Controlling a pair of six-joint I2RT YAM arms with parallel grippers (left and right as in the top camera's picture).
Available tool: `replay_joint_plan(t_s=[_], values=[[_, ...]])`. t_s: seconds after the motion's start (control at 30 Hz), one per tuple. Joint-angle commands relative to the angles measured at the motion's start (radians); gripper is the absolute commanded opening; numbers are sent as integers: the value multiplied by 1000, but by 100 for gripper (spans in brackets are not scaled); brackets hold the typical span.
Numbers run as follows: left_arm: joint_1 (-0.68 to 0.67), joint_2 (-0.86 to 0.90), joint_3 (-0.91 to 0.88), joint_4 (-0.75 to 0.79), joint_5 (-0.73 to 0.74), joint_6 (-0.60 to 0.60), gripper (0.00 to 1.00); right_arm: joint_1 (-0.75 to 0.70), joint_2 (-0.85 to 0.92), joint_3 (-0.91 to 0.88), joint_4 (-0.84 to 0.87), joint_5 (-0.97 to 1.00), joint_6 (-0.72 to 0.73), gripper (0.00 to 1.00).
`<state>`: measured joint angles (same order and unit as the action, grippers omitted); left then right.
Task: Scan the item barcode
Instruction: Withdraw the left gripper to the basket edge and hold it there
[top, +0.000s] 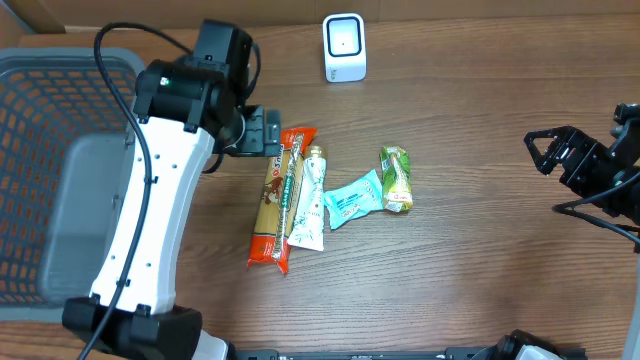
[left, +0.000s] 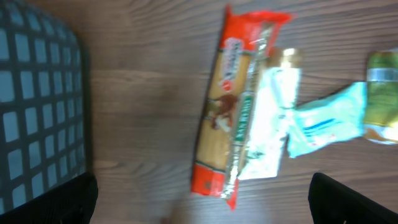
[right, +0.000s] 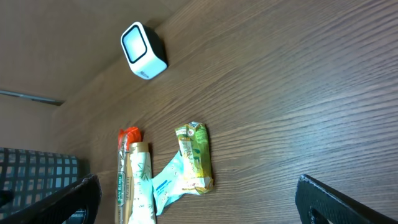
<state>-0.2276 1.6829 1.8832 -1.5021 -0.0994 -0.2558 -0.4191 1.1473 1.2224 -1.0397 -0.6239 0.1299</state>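
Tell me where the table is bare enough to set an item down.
Bare wood lies between the green packet and the right gripper, and in front of the scanner. Crowded: pasta packet, tube and sachet lie packed together.

four items lie flat in a row at the centre of the overhead frame. leftmost is a long orange-red pasta packet (top: 275, 205), running top to bottom with a slight tilt. a white tube (top: 310, 200) with green print lies against its right edge, cap toward the top. a light blue wrapper (top: 353, 198) sits tilted just right of the tube, touching a green packet (top: 396, 179). the white scanner (top: 344, 47), a rounded window on its face, stands at top centre, well apart.
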Motion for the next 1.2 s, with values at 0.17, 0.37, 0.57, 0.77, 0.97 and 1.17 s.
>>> replay_joint_plan(t_s=[0.17, 0.37, 0.57, 0.77, 0.97, 1.17], values=[[161, -10, -143, 79, 98, 82, 100, -1, 9, 22, -11, -6, -8, 100], [256, -10, -170, 85, 132, 135, 100, -1, 31, 22, -18, -6, -7, 100], [338, -10, -172, 72, 164, 251, 100, -1, 35, 22, -18, -6, -8, 100], [430, -10, -172, 63, 172, 329, 100, -1, 35, 22, -18, -6, -8, 100], [511, -10, -172, 59, 172, 469, 99, -1, 35, 22, -17, -6, -8, 100], [535, -10, -172, 37, 171, 512, 99, -1, 35, 22, -18, -6, -8, 100]])
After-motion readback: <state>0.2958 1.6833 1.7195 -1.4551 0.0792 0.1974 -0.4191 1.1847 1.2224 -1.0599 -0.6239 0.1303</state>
